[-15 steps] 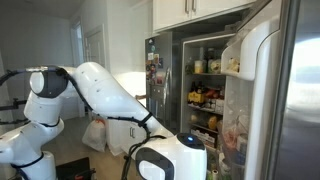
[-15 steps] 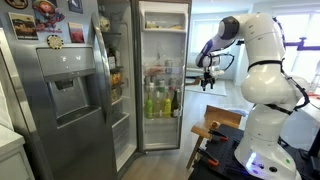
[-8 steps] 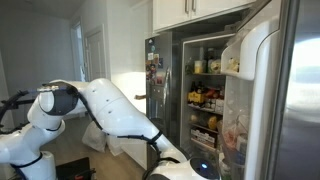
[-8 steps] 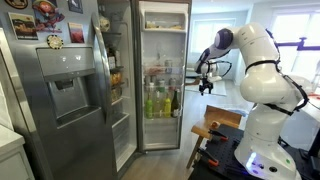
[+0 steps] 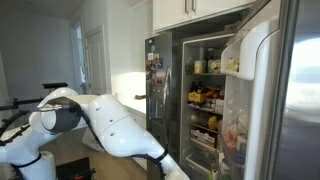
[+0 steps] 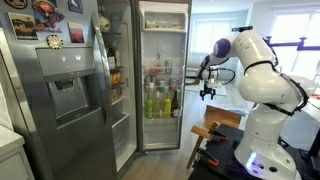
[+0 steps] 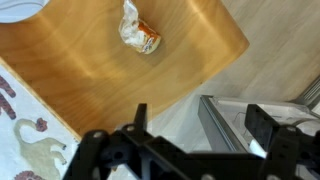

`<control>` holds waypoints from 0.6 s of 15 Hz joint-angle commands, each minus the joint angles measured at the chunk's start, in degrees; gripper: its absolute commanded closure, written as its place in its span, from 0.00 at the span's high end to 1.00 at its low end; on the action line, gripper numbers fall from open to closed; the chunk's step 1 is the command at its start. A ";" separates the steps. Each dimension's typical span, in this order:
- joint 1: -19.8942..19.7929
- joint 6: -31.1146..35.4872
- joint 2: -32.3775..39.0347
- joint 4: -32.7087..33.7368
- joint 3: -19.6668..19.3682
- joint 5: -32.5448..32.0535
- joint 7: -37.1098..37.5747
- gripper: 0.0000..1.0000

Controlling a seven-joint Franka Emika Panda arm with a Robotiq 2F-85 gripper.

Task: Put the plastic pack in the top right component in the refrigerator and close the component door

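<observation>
The tool (image 7: 198, 115) hangs with its fingers spread and nothing between them, above the edge of a wooden surface (image 7: 110, 80). The plastic pack (image 7: 138, 29) lies crumpled on that surface, well apart from the fingers and near a white plate (image 7: 20, 8). The pickup is the step in hand, not yet made. Next, I judge, the tool must shift over the pack, drop and clamp it. In an exterior view the refrigerator (image 6: 160, 75) stands open nearby. Print on the pack and on the door magnets (image 6: 45, 15) is too small to read.

Refrigerator (image 6: 60, 120) shelf items (image 6: 160, 100) too small
</observation>
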 commanded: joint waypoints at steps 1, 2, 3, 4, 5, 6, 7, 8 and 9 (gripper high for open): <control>-2.77 -0.42 1.62 1.60 0.84 2.00 3.14 1.00; -3.47 -0.40 1.86 1.41 0.95 2.55 3.89 1.00; -4.20 -0.21 2.04 1.17 1.10 3.31 4.52 1.00; -4.74 0.12 2.22 0.94 1.10 3.76 5.03 1.00; -5.47 0.67 2.59 0.77 1.35 4.48 5.40 1.00; -6.10 1.08 3.11 0.86 1.50 5.06 5.76 1.00; -6.64 1.58 3.59 0.92 1.67 5.69 5.93 1.00; -7.15 2.09 4.30 1.18 1.80 6.11 6.43 1.00; -7.60 2.47 4.91 1.45 2.04 6.37 7.01 1.00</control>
